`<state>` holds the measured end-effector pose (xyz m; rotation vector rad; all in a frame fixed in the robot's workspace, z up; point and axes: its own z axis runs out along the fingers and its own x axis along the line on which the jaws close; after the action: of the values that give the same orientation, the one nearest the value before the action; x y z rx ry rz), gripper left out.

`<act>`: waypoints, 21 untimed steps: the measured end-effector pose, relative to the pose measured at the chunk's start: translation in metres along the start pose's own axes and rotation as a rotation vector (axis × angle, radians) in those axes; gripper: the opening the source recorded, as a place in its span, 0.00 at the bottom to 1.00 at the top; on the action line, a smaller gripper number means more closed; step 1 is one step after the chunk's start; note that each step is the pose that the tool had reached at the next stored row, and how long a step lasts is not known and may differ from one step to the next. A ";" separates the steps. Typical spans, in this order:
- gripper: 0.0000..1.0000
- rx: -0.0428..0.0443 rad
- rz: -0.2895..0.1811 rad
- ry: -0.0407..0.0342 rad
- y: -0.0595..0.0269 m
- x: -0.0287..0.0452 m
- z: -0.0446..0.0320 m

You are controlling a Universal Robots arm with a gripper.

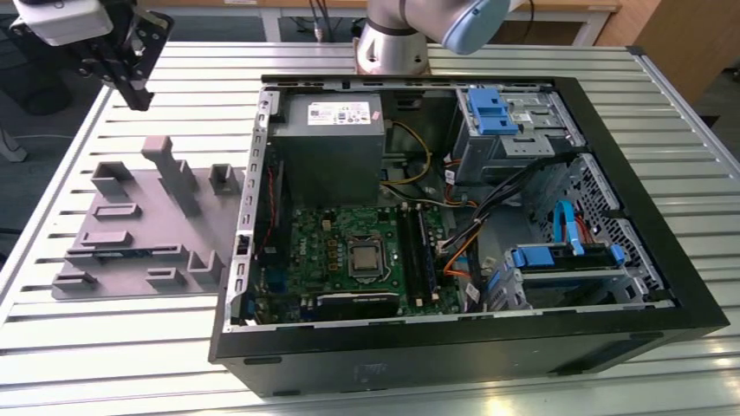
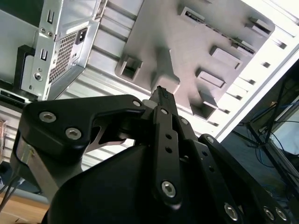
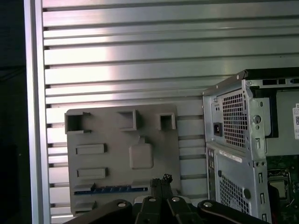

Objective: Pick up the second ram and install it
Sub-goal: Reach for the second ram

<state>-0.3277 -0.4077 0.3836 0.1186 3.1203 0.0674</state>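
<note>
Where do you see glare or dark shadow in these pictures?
First wrist view: bright glare bands on the slatted table. Second wrist view: the table past the grey holder tray washes out white, while the gripper is dark. Exterior view: even light, with shadow inside the computer case.

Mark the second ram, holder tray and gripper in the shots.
second ram (image 3: 112, 189), first wrist view: mid-length of the stick.
grey holder tray (image 1: 151, 230), exterior view: bare flat base.
gripper (image 1: 140, 100), exterior view: fingertips.

Second ram (image 3: 112, 189) sunk in tray (image 3: 168, 158) slot (chips too small), arm (image 1: 393, 43) cropped at top edge
</note>
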 end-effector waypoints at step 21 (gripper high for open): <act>0.11 0.0000 0.000 -0.0001 -0.0183 0.0697 0.0013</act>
<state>-0.3986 -0.4205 0.3803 0.1186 3.1203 0.0674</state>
